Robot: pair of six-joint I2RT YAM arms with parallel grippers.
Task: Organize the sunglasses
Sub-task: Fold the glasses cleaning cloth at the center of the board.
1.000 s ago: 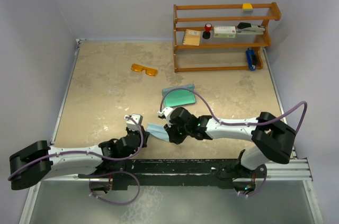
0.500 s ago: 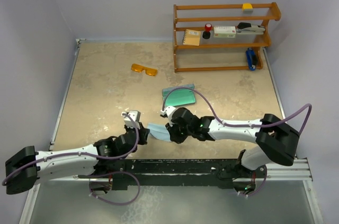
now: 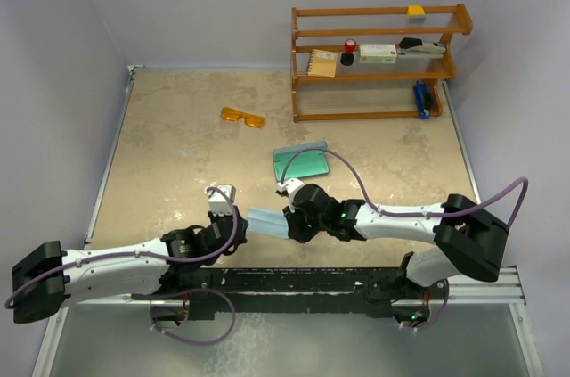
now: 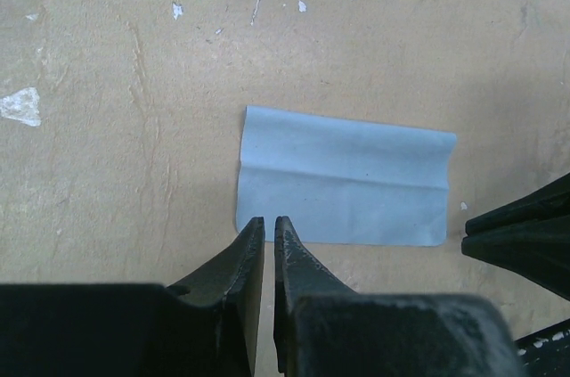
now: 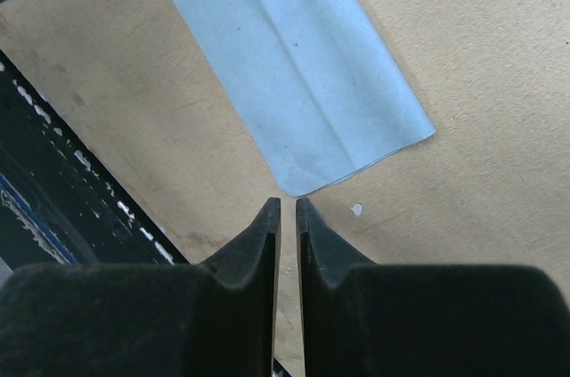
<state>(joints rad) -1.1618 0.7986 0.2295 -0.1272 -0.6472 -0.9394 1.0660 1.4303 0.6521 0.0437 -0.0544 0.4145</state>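
The left fingers [image 4: 256, 236] and right fingers [image 5: 272, 217], both nearly shut and empty, flank the folded light blue cloth [image 4: 343, 185] lying flat on the beige desk [image 4: 134, 127].

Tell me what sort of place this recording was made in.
Probably a lab robot test cell, not a home: plain walls box in a stone-patterned tabletop, a black mounting rail runs along its near edge, and a small wooden shelf holds a stapler and small items.
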